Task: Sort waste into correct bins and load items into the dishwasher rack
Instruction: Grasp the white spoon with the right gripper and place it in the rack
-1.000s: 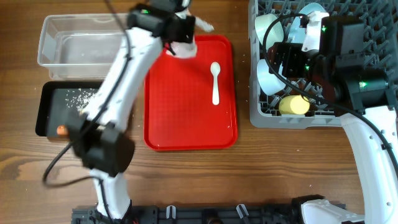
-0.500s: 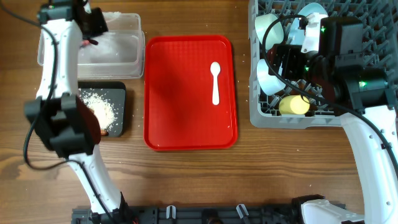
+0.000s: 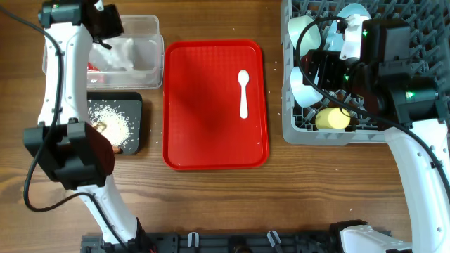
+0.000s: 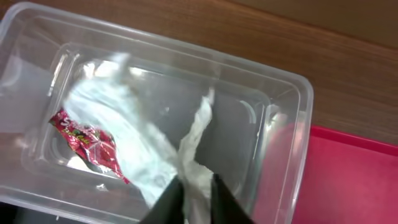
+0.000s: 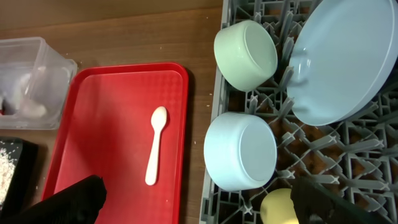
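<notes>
Left jaws have let go of tissue over clear tub, wrapper half buried, right jaws released

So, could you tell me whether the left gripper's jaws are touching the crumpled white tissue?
Not touching. The left wrist view shows the crumpled white tissue loose below the parted jaws of the left gripper, over the clear tub.

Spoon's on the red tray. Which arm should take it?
Right. The right claw is open over the rack, with the spoon in its wrist view. The left claw is off over the tub, tissue let go below its fingers.
</notes>
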Motion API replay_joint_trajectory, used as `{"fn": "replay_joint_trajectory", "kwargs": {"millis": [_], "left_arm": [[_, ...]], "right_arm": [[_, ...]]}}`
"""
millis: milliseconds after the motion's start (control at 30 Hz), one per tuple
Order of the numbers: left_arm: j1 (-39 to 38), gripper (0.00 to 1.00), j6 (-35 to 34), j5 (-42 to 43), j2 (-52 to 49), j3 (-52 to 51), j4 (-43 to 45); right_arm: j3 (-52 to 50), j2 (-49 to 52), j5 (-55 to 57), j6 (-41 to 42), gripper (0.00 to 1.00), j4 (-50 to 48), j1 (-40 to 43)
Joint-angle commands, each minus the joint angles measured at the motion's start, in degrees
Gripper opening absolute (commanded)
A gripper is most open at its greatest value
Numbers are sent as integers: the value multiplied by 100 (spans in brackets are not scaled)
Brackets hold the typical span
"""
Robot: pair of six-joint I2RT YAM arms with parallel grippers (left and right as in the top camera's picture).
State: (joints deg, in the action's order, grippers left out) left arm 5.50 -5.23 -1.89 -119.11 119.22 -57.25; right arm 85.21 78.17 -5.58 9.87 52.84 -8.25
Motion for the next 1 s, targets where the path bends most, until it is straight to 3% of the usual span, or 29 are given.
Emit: {"fn": "replay_joint_trajectory", "kwargs": {"millis": [0,33,67,100,133,167,200,233,267,300,333,400,433,467,500,533,567,600,700,800,967], "left_arm": [[2,100,-17,-57,-31,37,-57],[2,98,-15,-57,-31,37,-46],[2,22,-15,-57,-31,37,-68],[2,4,-17,-59,-31,37,-87],[2,12,-17,-57,-31,37,-87],[2,73,-17,-57,-31,37,-79],[2,100,-17,-57,-31,37,-68],[2,34,31,-59,-31,37,-79],[2,4,24,-83,-31,37,-190],[9,4,-116,-245,-28,37,-326],[9,16,-654,-861,-28,37,-509],[13,75,-1425,-1934,-31,37,-758],[13,80,-1475,-1974,-31,37,-713],[13,58,-1390,-1624,-31,37,-566],[13,54,-940,-938,-31,37,-459],[20,55,-142,157,-31,37,-396],[26,65,590,1325,-31,37,-391],[26,74,780,1764,-31,37,-385],[-24,79,739,1818,-31,37,-479],[-205,79,780,2830,-2,37,-743],[-691,83,763,2769,114,37,-1099]], "right_arm": [[-33,26,-94,66,99,68,9],[-33,26,-94,63,99,72,7],[-33,26,-94,63,98,72,9],[-33,26,-94,63,98,70,7],[-33,26,-94,63,99,68,9],[-33,28,-94,63,98,68,7],[-33,26,-96,63,99,59,7],[-33,28,-98,66,99,35,7],[-33,28,-142,63,98,35,7],[-33,26,-203,63,99,35,7],[-33,31,-201,63,98,33,7],[-33,39,-201,63,98,33,7],[-33,39,-203,66,98,35,7],[-33,39,-251,66,98,37,7],[-33,42,-321,66,98,35,7],[-33,42,-356,74,98,33,7],[-33,42,-354,72,98,33,7],[-33,42,-356,72,98,35,7],[-33,44,-400,68,98,15,7],[-33,50,-404,81,98,-76,7],[-33,417,-669,247,92,-227,-74]]}}
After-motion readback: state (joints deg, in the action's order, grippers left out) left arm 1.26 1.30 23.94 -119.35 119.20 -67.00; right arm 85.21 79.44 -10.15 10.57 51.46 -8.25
